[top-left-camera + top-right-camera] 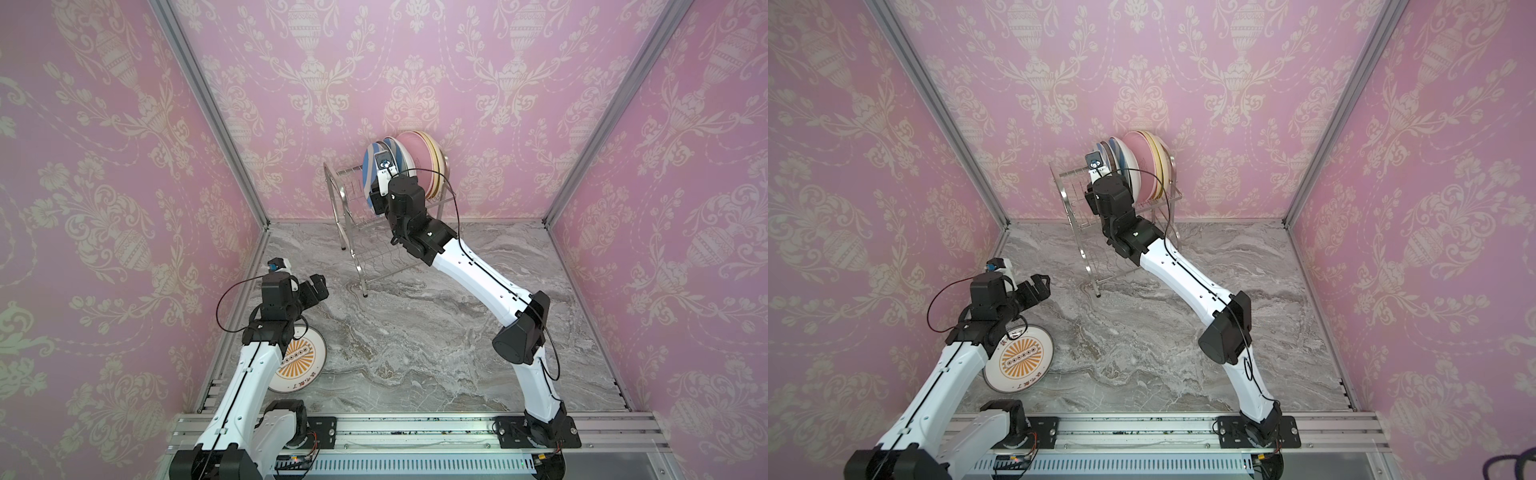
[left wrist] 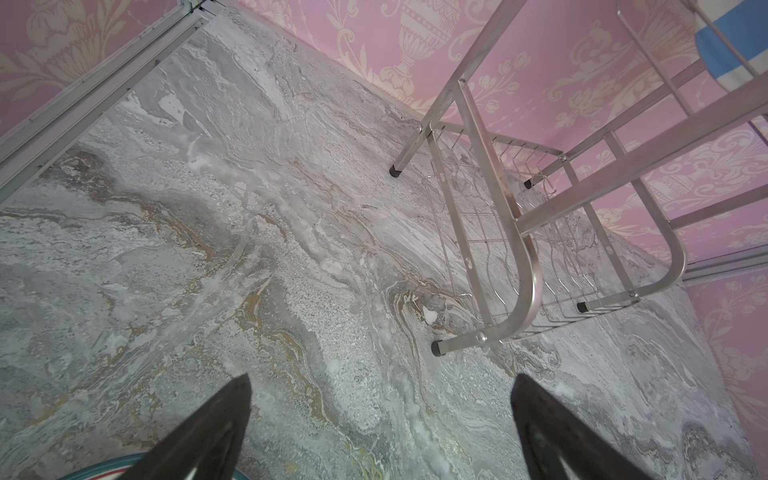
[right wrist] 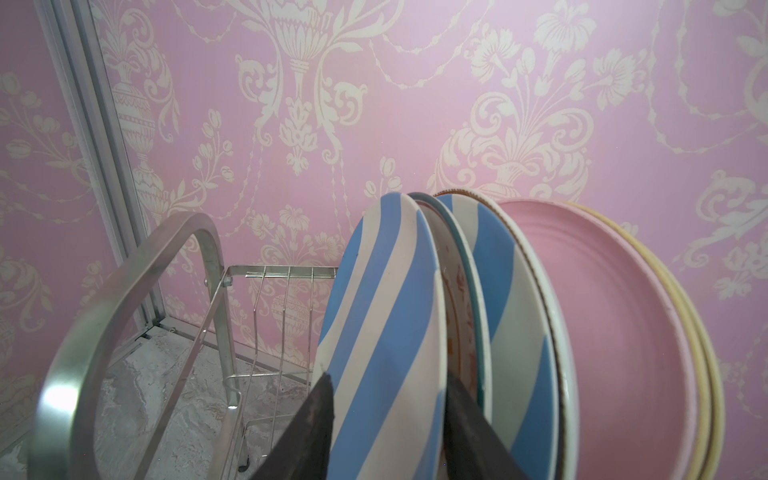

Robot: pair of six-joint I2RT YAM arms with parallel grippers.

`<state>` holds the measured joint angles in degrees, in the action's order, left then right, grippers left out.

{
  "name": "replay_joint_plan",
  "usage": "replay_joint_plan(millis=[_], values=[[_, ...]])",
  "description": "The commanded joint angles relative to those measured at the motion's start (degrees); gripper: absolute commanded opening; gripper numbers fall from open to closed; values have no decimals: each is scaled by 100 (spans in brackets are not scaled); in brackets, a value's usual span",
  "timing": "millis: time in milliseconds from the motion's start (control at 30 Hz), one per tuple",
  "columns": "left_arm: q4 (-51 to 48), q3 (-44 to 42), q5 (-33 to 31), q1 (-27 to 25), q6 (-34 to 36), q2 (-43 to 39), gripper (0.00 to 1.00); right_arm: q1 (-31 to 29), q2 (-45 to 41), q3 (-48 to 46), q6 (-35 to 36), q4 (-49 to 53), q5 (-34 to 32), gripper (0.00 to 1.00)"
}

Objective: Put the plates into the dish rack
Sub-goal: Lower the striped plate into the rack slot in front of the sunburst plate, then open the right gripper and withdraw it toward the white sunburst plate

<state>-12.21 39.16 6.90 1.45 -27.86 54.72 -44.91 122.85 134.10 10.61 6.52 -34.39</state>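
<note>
Closest to the lens in both top views runs an aluminium rail bearing two arm bases. Just beyond it one sunburst plate (white with an orange rayed centre) lies flat on the grey marble table, near the left edge and partly under the left arm. Past that plate the left gripper hangs above the marble. Its two fingers are wide apart with nothing between them.

One dish rack stands at the back of the table, close to the far wall. It has two tiers, and four black-capped feet rest on the marble. On its upper tier the plates stand on edge in a tight row towards the rack's right end.

Counted from the front in the right wrist view:
- one front striped plate
- one teal-rimmed plate with orange print
- a second striped plate
- one pink plate
- two pale yellow rims behind it

That makes six for certain. A white edge between the second striped plate and the pink one may be a seventh — I cannot tell.

The right gripper is at the front striped plate. Its two fingers are partly apart, one on each side of that plate's rim, and the gap is wider than the rim. Whether either pad touches it cannot be told.
</note>
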Motion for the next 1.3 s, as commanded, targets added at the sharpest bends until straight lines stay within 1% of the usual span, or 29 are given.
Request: replay_joint_plan(millis=[0, 167, 267, 300, 433, 533, 633, 733, 900, 1000, 1100, 1200, 1267], values=[[-160, 39, -236, 57, 129, -50, 99, -98, -202, 167, 130, 170, -100, 50], [-151, 56, -418, 57, 80, -32, 99, -191, -393, 13, 183, 261, -99, 59], [-179, 57, -621, 57, 115, -49, 99, -256, -496, -37, 166, 454, -91, 62], [-192, 44, -704, 59, 144, -45, 99, -273, -538, -70, 140, 537, -79, 66], [-243, 21, -1054, 60, 166, -40, 99, -325, -821, -395, -71, 825, -13, 69], [-350, 103, -1279, 59, 172, -38, 99, -355, -1178, -863, -319, 967, 86, 71], [-464, 196, -1606, 61, 208, -38, 99, -415, -1649, -1530, -646, 963, 302, 72], [-631, 238, -1861, 57, 272, -69, 99, -503, -2185, -2408, -1030, 934, 540, 74], [-426, -86, -2068, 57, 216, -209, 99, -567, -3230, -4228, -1722, 673, 1051, 76], [-659, -39, -2156, 57, 233, -172, 99, -573, -3783, -5297, -2168, 477, 1504, 77], [-974, 23, -2333, 57, 213, -211, 99, -577, -4156, -6212, -2640, 193, 1919, 77], [-1251, 29, -2427, 66, 88, -264, 99, -588, -4239, -6898, -2924, -5, 2385, 79], [-1376, -2, -2468, 66, -20, -278, 99, -584, -4230, -7215, -3063, -123, 2690, 81]])
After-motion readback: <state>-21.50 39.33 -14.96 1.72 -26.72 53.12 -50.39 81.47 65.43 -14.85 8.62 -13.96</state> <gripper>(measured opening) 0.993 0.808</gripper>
